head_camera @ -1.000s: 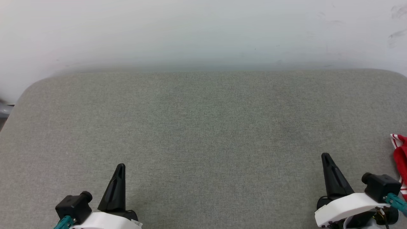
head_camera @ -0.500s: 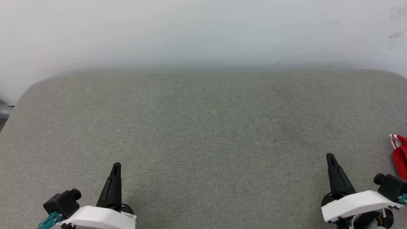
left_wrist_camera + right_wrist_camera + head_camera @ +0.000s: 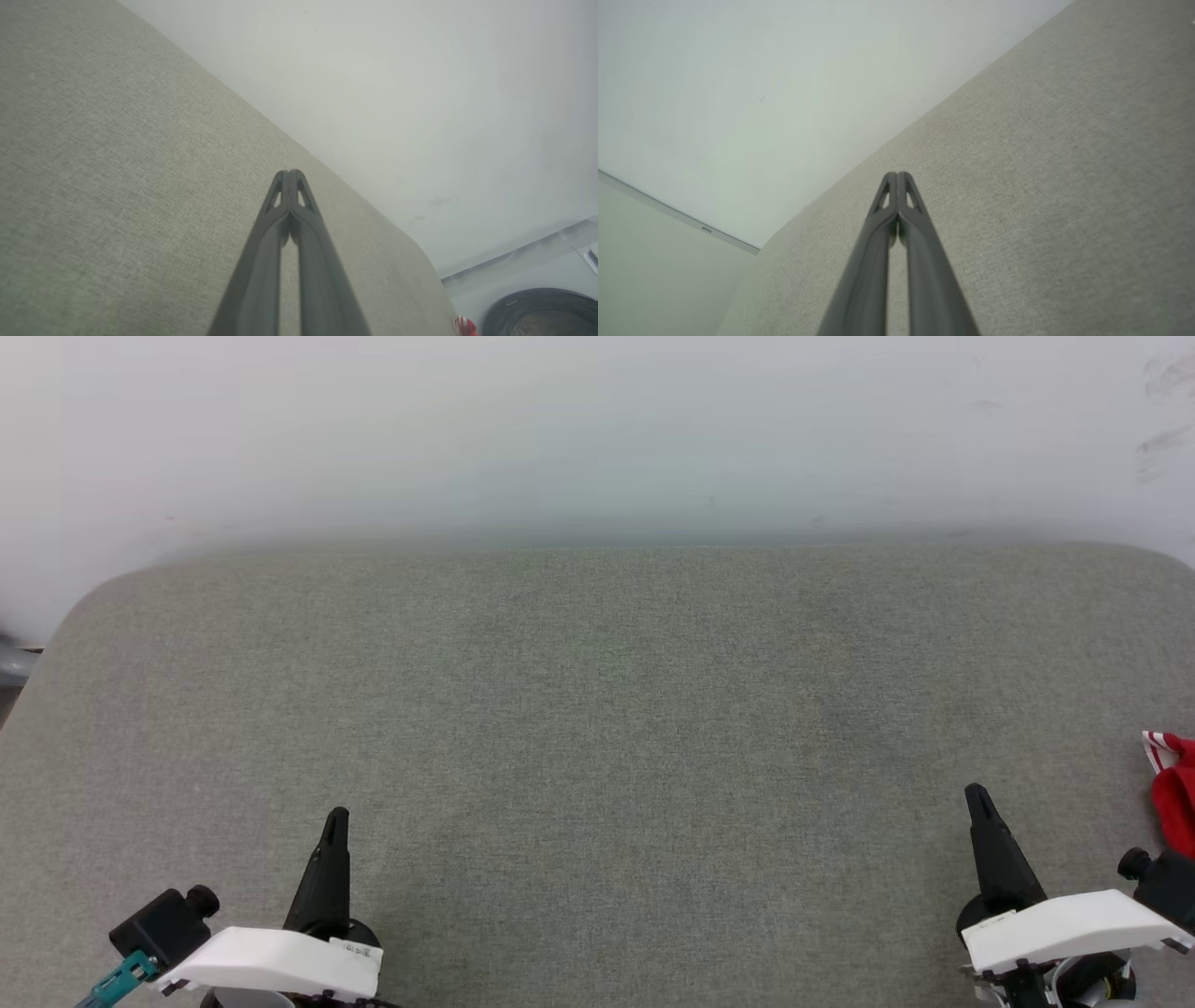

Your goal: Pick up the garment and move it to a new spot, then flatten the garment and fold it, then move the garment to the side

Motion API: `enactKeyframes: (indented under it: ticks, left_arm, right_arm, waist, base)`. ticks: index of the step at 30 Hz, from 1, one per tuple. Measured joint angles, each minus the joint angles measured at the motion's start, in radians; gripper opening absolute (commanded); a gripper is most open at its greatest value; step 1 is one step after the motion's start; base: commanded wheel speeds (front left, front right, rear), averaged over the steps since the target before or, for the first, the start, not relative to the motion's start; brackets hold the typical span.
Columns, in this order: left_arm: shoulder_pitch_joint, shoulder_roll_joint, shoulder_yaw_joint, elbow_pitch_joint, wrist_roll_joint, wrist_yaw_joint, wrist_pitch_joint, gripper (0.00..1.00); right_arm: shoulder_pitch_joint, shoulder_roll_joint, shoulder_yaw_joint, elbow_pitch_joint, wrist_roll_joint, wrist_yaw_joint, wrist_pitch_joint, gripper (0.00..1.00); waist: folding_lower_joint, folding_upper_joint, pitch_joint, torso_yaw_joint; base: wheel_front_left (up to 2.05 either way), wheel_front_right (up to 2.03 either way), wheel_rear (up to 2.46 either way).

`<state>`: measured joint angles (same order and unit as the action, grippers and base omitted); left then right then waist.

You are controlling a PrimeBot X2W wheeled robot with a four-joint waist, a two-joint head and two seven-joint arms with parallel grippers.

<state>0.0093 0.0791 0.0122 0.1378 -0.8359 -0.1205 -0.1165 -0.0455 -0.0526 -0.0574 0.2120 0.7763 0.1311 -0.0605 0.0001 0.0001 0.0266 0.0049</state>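
Fingers [image 3: 264, 261] of the left gripper [image 3: 334, 826] are pressed together at their tips with nothing caught between them, and those of the right gripper [image 3: 978, 803] are likewise closed on nothing, as is shown plainly in each wrist view. Both grippers are held low over the near part of a grey fabric-covered surface [image 3: 597, 709], well apart from each other, with fingers pointed toward the white wall [image 3: 597, 429]. The garment [image 3: 1178, 798] is found at the far right edge of the head view, lying on the surface near the right gripper but not touched by it. Only a red bunch with a strip of red-and-white striped trim is shown, the rest being cut off, so whether it is folded cannot be told. Two stages are fitted by this: a jersey waiting to be picked up, or one set aside once folded. No step in hand can therefore be named, and no next move is settled until more of the cloth is seen
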Motion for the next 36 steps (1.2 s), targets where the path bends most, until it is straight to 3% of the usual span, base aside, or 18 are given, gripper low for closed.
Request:
enactKeyframes:
  ticks: [36]
  left_arm:
    - [-0.056,-0.003,0.038,0.055,-0.404,-0.003,0.107,0.0]
  right_arm:
    - [-0.031,0.0,-0.029,0.017,0.425,0.0,0.088,0.0]
  waist:
    - [0.0,0.0,-0.01,-0.002]
  base:
    - [0.0,0.0,0.0]
